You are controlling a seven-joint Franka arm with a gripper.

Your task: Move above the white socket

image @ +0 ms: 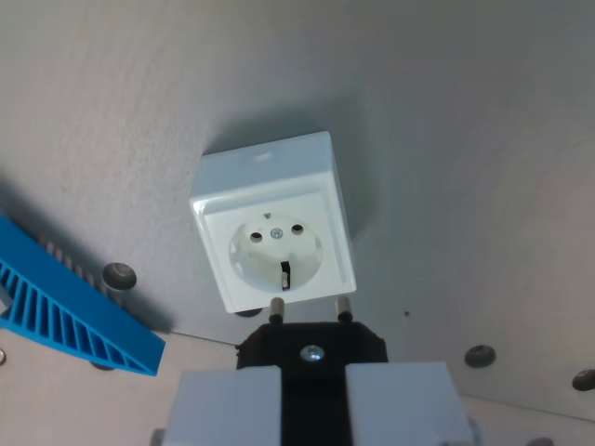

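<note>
Fingers [232, 404], two pale grey blocks, fill the bottom edge of the wrist view, clamped on a black plug [313, 348]. Plug body sits between them, silver screw head in its centre. Two metal pins [276, 305] stick out of the plug's far side, pointing at the socket.

White socket [275, 223] is just beyond the pin tips, roughly centre frame, slightly to the wrist view's left. Square housing, standing on the table [465, 139], face toward the camera. Round recess with two pin holes, a centre screw, and an earth clip at the lower rim. Pin tips overlap the socket's lower front edge in the picture; can't tell if they touch or sit clear of it. Both pins land below the recess, not lined up with the holes.

Blue slatted plastic part [65, 311] at the wrist view's lower left, running diagonally, apart from the socket. Table is pale grey and matte. Dark hole beside the blue part, another [480, 355] at lower right, a third partly cut off at the right edge. Socket casts a soft shadow behind it and to the right.
</note>
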